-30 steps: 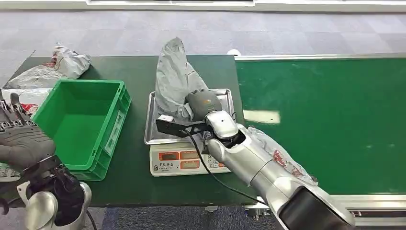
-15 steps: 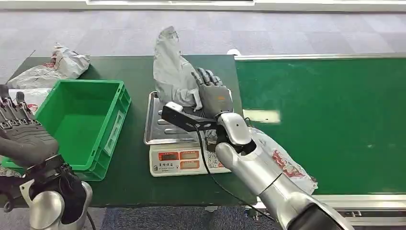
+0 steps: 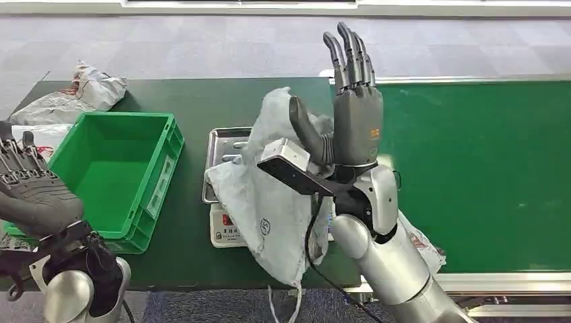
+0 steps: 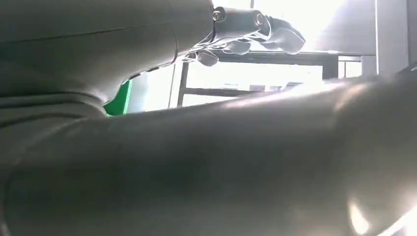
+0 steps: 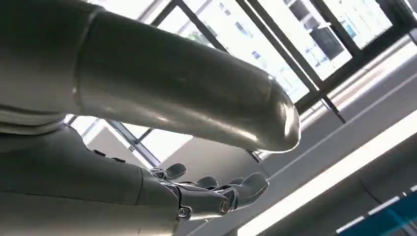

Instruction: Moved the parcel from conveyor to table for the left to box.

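Parcel, a grey plastic mailing bag, lies draped over the scale near the middle of the desk, its lower end hanging past the desk's front edge and its upper end bunched up toward the back. Its long axis runs roughly front to back, leaning a little toward the crate at the top. The right hand stands raised above and just to the conveyor side of the bag, fingers straight and spread upward, thumb apart, holding nothing; whether the palm or wrist touches the bag's upper fold cannot be told. In the right wrist view the same hand shows open fingers against windows. The left hand hovers low at the desk's left front corner, on the far side of the green crate from the bag, its fingers loosely apart and empty. So the parcel lies to the right of the left hand, with the crate between them, while the right hand is much the nearer. Judged from this, the drop on the desk looks done, and the boxing would call for the left hand to reach across the crate to the bag's near end
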`<act>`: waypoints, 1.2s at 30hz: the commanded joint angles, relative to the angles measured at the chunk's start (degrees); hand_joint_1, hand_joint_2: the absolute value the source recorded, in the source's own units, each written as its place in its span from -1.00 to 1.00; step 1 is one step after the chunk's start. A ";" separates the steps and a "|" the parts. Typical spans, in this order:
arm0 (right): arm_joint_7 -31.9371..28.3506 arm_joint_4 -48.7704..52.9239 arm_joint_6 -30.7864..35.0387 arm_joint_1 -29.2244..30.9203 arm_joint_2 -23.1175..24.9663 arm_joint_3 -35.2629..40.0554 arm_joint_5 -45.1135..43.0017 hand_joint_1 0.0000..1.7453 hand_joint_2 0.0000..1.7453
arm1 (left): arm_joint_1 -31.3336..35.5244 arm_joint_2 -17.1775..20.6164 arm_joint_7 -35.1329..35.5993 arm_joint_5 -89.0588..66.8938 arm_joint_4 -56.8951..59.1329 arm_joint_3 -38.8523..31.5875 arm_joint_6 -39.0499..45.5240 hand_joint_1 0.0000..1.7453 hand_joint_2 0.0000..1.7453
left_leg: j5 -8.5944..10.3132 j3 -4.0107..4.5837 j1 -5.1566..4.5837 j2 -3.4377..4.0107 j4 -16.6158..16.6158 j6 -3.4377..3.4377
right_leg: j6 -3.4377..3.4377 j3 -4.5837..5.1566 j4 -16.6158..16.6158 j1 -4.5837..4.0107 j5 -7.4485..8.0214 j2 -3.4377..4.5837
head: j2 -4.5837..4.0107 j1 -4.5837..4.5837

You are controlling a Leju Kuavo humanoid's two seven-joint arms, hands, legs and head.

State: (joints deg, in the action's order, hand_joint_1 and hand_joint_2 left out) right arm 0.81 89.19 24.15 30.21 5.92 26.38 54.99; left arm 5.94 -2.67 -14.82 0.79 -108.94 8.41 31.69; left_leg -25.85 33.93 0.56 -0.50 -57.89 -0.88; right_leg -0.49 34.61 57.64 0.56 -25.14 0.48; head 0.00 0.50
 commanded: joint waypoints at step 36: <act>-16.03 25.46 10.62 -15.95 -6.44 -7.19 -12.55 -1.00 -1.00 | 1.05 7.03 3.28 -19.91 2.32 6.58 -20.38 -1.00 -1.00 | -0.07 -0.01 -0.01 -0.10 0.04 0.05 | 0.04 -0.09 -0.07 0.01 -0.10 -0.23 | 0.00 0.02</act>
State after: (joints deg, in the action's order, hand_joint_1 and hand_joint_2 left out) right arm -11.56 109.61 32.70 17.82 2.01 22.23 44.89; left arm 1.21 0.72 -12.57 -14.62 -110.55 10.38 16.70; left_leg -25.94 33.94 0.55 -0.42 -57.89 -0.85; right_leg -0.45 34.64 57.60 0.58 -25.21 0.49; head 0.00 0.52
